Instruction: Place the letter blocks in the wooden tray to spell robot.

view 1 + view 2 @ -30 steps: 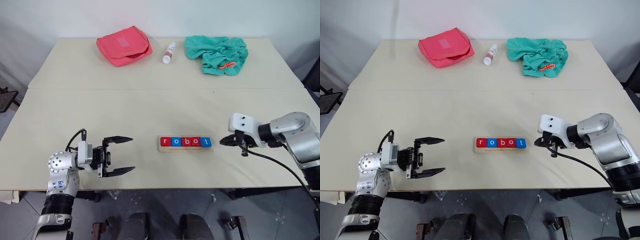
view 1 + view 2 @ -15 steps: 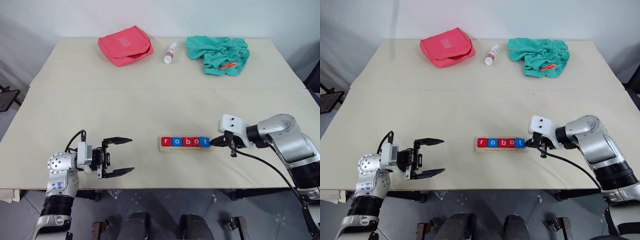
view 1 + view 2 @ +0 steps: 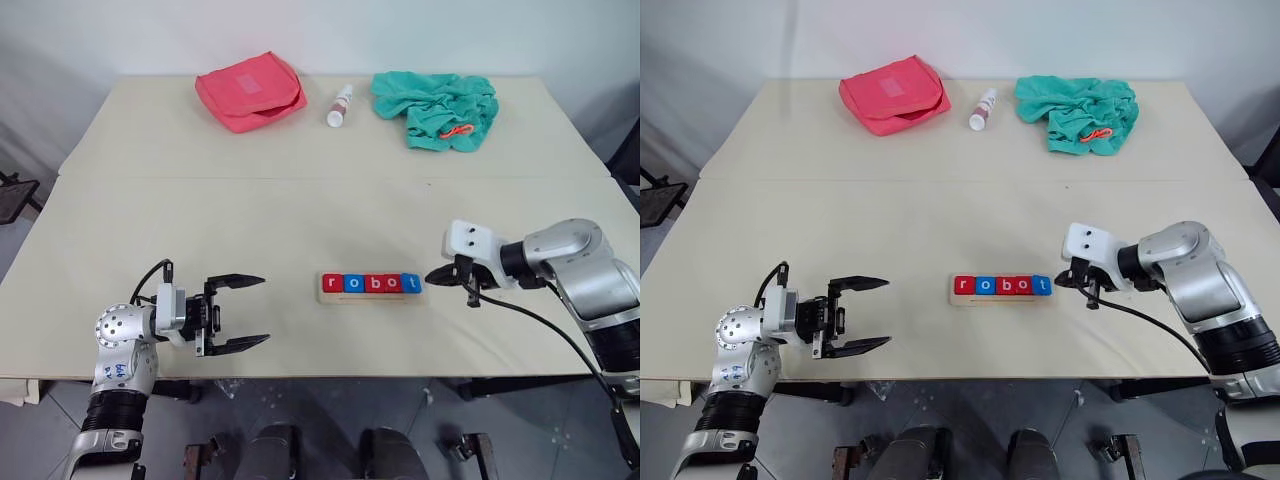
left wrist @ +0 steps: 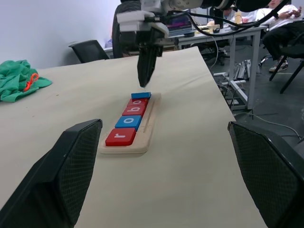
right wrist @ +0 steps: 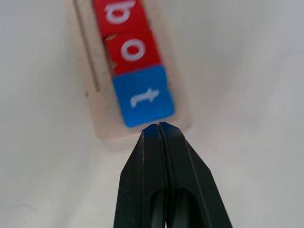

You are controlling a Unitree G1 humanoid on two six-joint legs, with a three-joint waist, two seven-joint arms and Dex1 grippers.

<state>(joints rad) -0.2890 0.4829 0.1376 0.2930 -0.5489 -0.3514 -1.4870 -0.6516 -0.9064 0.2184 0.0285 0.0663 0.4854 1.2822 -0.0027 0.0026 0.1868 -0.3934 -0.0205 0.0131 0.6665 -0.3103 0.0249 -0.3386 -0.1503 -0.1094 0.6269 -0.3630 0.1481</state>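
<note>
Five letter blocks (image 3: 371,283) lie in a row in the wooden tray (image 3: 371,299) near the table's front edge, reading r, o, b, o, t from left to right. My right gripper (image 3: 432,277) is shut and empty. It points down at the right end of the row, its tip just beyond the blue t block (image 5: 142,97). Whether it touches the block I cannot tell. My left gripper (image 3: 264,309) stands open and empty to the left of the tray, well apart from it, pointing along the row.
At the back of the table lie a pink pouch (image 3: 249,90), a small white bottle (image 3: 339,104) and a crumpled teal cloth (image 3: 435,108). A seam (image 3: 300,179) runs across the table between them and the tray.
My shut right gripper came in to the right end of the block row, then eased back a little. The left gripper and the blocks have stayed put.
</note>
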